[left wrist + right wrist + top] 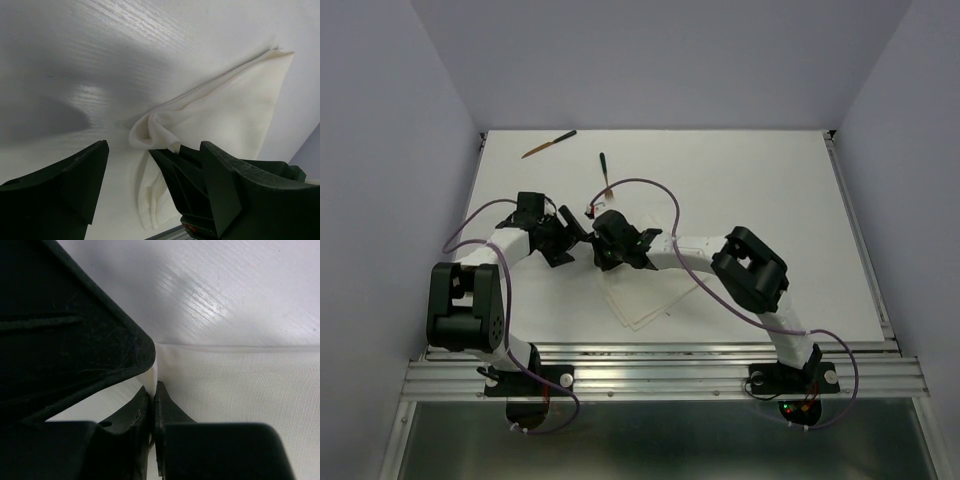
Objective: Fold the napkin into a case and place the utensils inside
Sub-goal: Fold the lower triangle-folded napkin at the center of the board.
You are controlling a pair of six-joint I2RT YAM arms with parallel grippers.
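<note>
The right gripper is closed on a bunched fold of the napkin, pinching the white cloth between its fingertips near the middle of the table. The left gripper stands at full spread just to the left of it, facing the pinched fold and holding nothing. The rest of the napkin lies flat toward the near right, and the utensils lie well apart from it at the far left.
</note>
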